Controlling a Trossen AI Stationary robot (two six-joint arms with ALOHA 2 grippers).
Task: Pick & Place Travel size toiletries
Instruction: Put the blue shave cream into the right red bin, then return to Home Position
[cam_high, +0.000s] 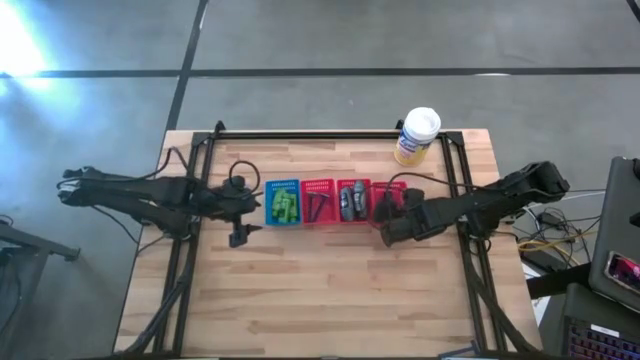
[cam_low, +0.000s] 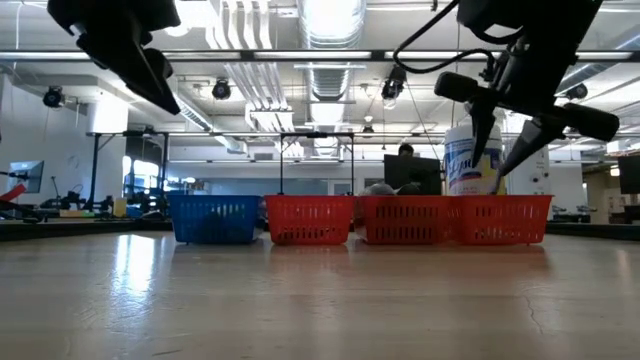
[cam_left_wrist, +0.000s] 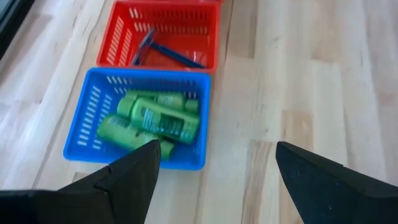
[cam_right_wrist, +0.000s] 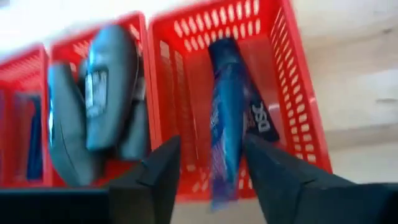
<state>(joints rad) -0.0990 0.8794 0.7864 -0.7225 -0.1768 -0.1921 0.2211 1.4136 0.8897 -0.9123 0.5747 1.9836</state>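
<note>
Sorting step: placing looks to be the step in hand; the right gripper (cam_right_wrist: 208, 165) hangs over the rightmost red basket (cam_right_wrist: 298, 106) with a dark blue tube (cam_right_wrist: 229, 118) between its fingers, though I cannot tell whether they grip it or merely frame it.
Right gripper: sits right of centre in the high view (cam_high: 392, 232), at the right end of the basket row; its fingers stand close either side of the tube.
Left gripper: waits left of centre in the high view (cam_high: 240, 236), just to the left of the blue basket (cam_high: 282, 201); its fingers are spread wide with nothing between them.
Next move: by my judgement, if the tube is held, the fingers need to part and the arm lift straight up clear of the mesh wall; if it already lies free, only the lift is needed.
Blue basket: holds the bright green tubes (cam_left_wrist: 152, 119), lying piled on their sides.
Second basket: this red basket (cam_left_wrist: 165, 34) holds a few slim blue-handled sticks (cam_left_wrist: 166, 54), lying crossed.
Third basket: this red basket (cam_right_wrist: 146, 68) holds dark grey bottles (cam_right_wrist: 106, 87), heaped together.
Fourth basket: the rightmost red basket holds the blue tube, lengthwise.
Worktop: the worktop (cam_high: 330, 300) shows no loose toiletries, so the sorting seems nearly done.
Canister: a white-lidded canister (cam_high: 417, 135) stands behind the row, upper right of centre.
</note>
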